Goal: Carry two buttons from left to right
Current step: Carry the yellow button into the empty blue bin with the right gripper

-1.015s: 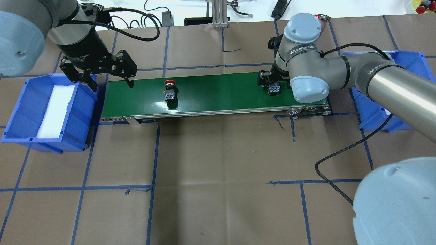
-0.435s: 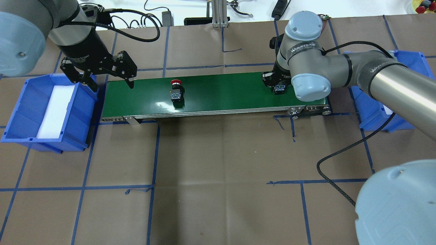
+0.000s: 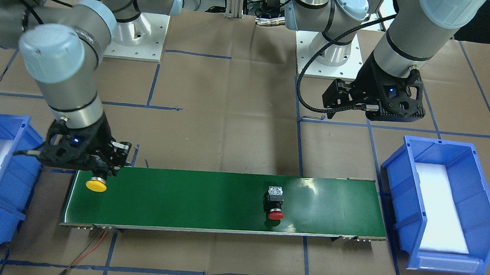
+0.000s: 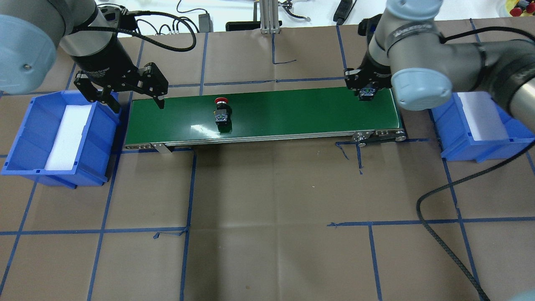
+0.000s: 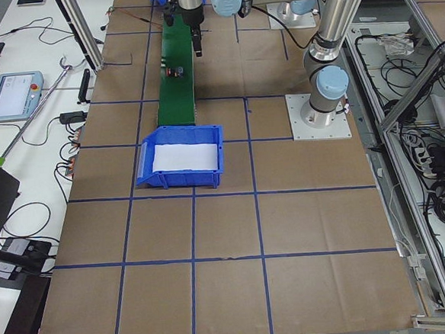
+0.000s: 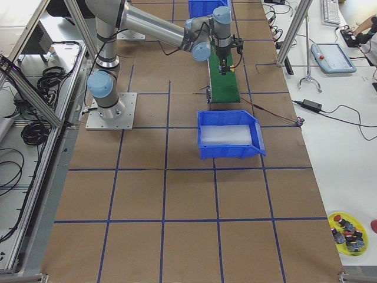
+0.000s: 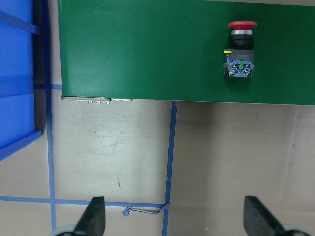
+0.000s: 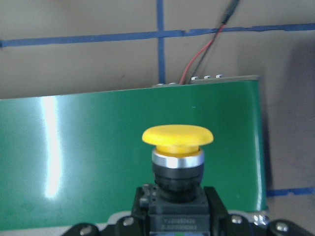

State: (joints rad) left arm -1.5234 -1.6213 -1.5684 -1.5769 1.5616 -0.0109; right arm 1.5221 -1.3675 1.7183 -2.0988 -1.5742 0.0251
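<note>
My right gripper (image 4: 367, 93) holds the yellow button (image 3: 96, 185) in its jaws over the belt (image 4: 292, 113) end. Next it needs carrying to the right bin (image 4: 472, 144). My left gripper (image 4: 137, 104), jaws wide, is empty.

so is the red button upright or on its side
On its side: the red button shows cap and body in profile on the belt.

I see a glossy green belt (image 4: 292, 113). The yellow button (image 8: 177, 136) and red button (image 4: 222, 109) have black bodies. Blue bins (image 4: 29, 138) hold white liners (image 4: 69, 138). Brown table (image 4: 267, 209), blue tape (image 4: 191, 188) grid.
</note>
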